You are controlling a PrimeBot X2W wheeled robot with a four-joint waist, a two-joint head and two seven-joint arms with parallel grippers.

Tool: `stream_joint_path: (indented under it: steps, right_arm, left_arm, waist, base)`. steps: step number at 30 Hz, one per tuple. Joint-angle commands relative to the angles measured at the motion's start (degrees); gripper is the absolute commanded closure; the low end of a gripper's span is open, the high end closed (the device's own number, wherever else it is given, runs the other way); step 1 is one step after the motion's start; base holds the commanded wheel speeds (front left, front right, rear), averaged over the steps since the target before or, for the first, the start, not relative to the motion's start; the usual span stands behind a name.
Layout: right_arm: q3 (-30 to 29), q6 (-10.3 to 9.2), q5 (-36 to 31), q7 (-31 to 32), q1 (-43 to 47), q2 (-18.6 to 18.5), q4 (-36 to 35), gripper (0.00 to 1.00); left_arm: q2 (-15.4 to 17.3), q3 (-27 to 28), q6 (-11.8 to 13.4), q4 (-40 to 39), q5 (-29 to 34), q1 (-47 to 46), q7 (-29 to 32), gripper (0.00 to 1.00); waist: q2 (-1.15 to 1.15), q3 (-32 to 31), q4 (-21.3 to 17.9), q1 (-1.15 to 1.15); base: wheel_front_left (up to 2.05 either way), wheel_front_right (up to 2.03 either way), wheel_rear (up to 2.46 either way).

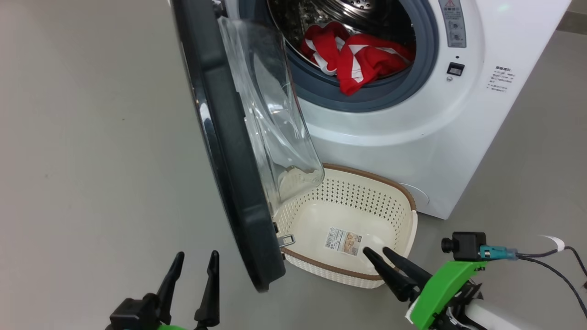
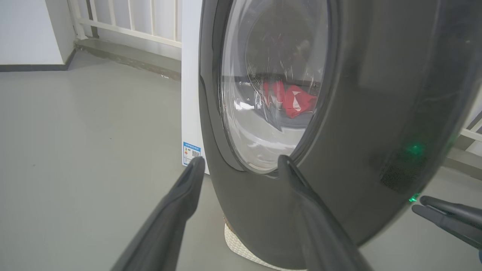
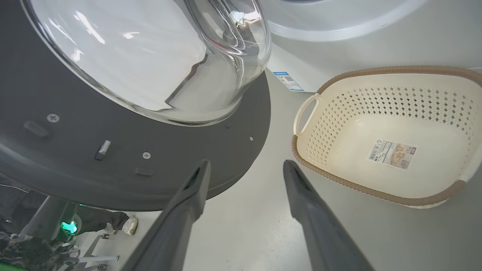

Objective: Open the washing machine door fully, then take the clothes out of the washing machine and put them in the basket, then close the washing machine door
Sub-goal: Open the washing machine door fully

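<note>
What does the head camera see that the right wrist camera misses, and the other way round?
Head camera: red clothes lying in the washing machine, and the open left claw low beside the door. Right wrist camera: small screws on the door's inner face and a blue sticker low on the machine. Both: the door's glass bowl, the empty basket with its paper label, and the open right claw.

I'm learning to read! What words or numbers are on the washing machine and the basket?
Paper label in the basket: barcode and print, too small to read.
Grey label on the washing machine: a warning triangle, words blurred.
Small print on its front: too small.
Blue sticker on its side: too small.
No text can be quoted.
</note>
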Motion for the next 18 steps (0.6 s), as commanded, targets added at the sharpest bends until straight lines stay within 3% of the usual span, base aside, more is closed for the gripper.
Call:
stream_joint_path:
  steps: [1,8,13,18]
  right_arm:
    - [-0.3,0.44,-1.2,-0.8,1.1,-0.5,-0.3,0.00]
    - [-5.9,0.44,-10.9,-1.3,3.5,0.7,4.6,0.00]
    - [-12.4,0.44,-24.0,-1.3,5.6,2.0,5.4,0.00]
    - [-22.5,0.44,-36.3,-1.3,9.2,4.3,3.1,0.00]
  left_arm:
    - [0.6,2.1,0.0,-1.1,0.7,-0.8,-0.7,0.00]
    - [0.6,3.0,0.2,-0.9,0.9,-0.6,-0.7,0.00]
    - [0.6,3.2,0.2,-0.9,1.0,-0.6,-0.7,0.00]
    - [0.6,3.5,0.3,-1.0,1.2,-0.3,-0.7,0.00]
  waist:
    - [0.00,0.1,-0.4,0.00]
    - [0.00,0.2,-1.4,0.00]
    - [0.00,0.2,-1.8,0.00]
    - [0.00,0.0,-1.8,0.00]
  base:
    - [0.00,0.00,0.00]
    - [0.00,0.00,0.00]
    - [0.00,0.00,0.00]
    - [0.00,0.00,0.00]
